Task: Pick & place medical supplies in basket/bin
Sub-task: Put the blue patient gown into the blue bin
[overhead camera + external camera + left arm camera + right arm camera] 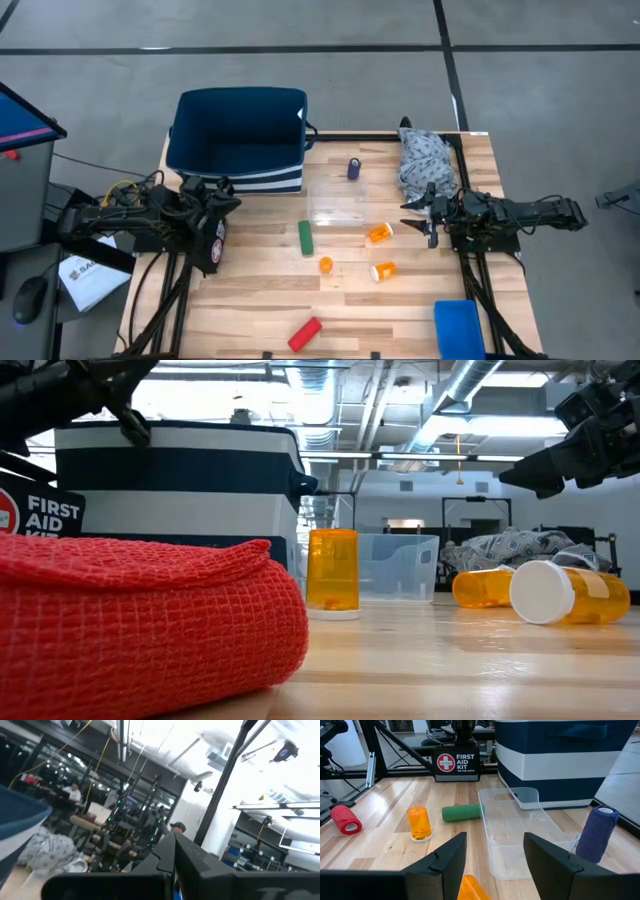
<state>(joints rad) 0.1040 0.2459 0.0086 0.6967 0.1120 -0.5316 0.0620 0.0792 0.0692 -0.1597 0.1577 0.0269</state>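
The navy striped basket (240, 135) stands at the table's far left. A clear tray (335, 200) lies at the middle, with a purple cylinder (354, 168) beyond it and a grey-blue cloth bundle (425, 160) at the far right. A green cylinder (305, 237), three orange pill bottles (380, 233) (325, 264) (384, 270) and a red cylinder (305, 333) lie on the wood. The small blue bin (458, 328) sits at the near right. My right gripper (420, 217) is open above the table, just right of one lying orange bottle (472, 890). My left gripper (225, 195) is shut, raised beside the basket.
A first-aid-kit bag (455, 762) stands at the left arm's base. One orange bottle (332, 570) stands upright, the other two (570, 592) lie on their sides. Bare wood shows between the bottles and the blue bin. People sit in the room behind.
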